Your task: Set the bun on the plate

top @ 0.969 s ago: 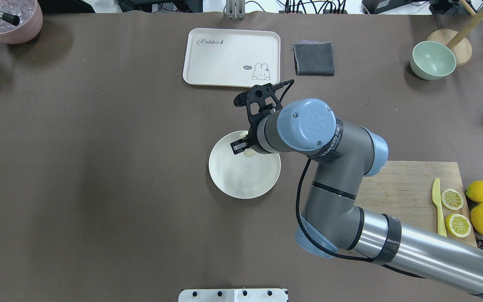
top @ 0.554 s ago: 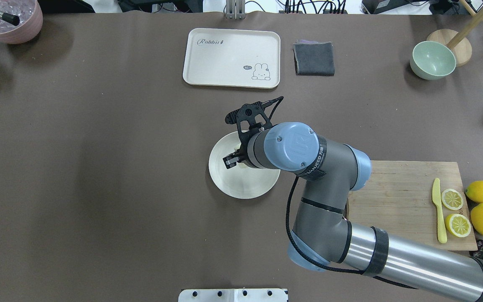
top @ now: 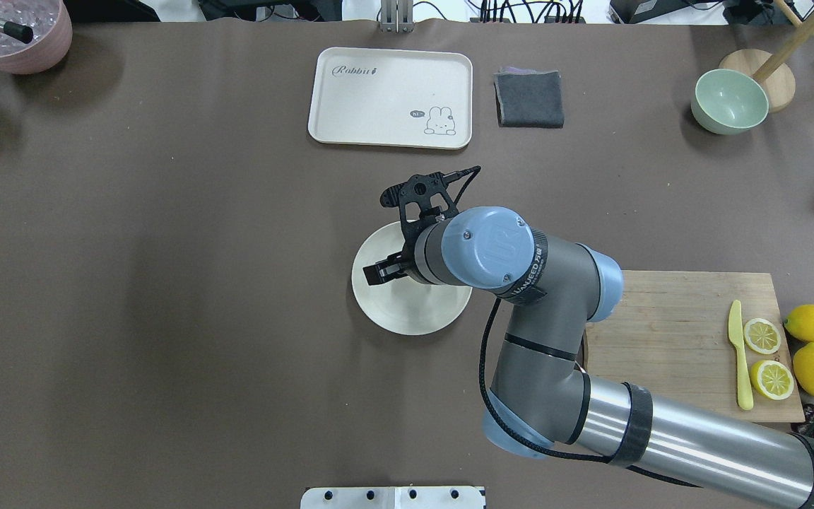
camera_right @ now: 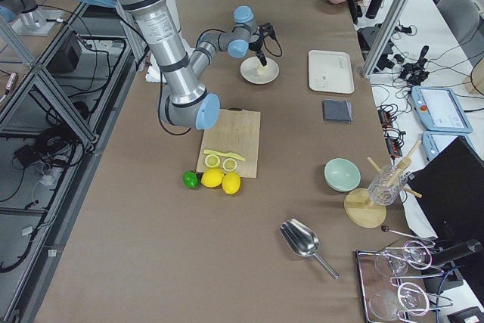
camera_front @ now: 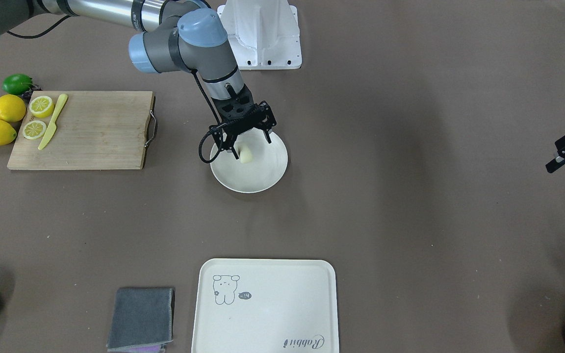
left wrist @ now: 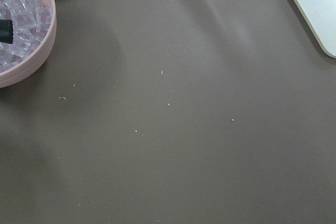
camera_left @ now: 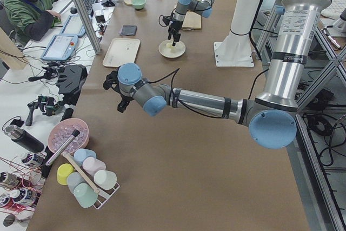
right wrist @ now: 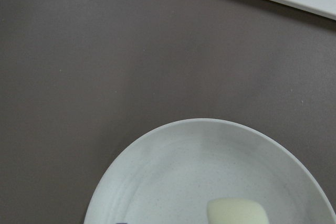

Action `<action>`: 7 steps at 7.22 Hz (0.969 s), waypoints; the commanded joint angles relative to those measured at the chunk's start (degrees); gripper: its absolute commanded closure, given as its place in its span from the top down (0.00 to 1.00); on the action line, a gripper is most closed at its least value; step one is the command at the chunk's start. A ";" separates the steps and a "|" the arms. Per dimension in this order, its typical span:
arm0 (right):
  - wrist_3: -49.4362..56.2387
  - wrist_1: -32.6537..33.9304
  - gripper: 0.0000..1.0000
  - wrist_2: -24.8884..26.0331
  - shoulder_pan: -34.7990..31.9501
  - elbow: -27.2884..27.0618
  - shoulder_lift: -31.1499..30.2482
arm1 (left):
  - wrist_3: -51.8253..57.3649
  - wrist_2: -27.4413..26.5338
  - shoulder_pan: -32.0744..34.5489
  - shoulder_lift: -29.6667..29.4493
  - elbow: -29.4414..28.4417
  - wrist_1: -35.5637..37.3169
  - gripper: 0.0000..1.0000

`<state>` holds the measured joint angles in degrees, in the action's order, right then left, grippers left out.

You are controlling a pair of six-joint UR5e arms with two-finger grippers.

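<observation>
Right end effector point(camera_front: 251, 148) spread wide over the plate point(camera_front: 263, 179); bun point(camera_front: 246, 156) lies on it toward 12 o'clock, front-facing view.

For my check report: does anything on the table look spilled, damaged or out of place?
Nothing stands out. The bun lies inside the plate, clear of its rim, with the right claw open around it. No spill or damage shows.

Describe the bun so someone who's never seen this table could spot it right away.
Near the table's middle, a round off-white plate sits beside the wooden cutting board. The bun is the small pale cream lump on it, under the right claw. Unlike the bright lemon halves, it's smooth.
</observation>
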<state>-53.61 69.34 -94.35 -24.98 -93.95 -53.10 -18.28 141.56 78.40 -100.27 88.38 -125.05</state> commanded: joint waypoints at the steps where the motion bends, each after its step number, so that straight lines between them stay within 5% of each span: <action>1: -0.26 0.01 1.00 -0.39 -0.42 -0.01 0.10 | -0.09 -1.45 0.00 -0.72 -0.14 0.07 0.98; 3: -0.26 0.18 1.00 -4.67 -4.61 -0.36 -0.42 | -0.26 -1.11 0.17 -2.55 -1.01 0.59 0.98; 7: 5.50 5.95 1.00 -27.40 -24.36 -1.58 -1.39 | -0.87 -5.65 1.92 -0.55 -4.52 0.42 0.98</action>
<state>-51.30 72.03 -114.59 -42.97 -95.02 -54.34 -18.73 138.54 79.44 -101.21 85.17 -124.52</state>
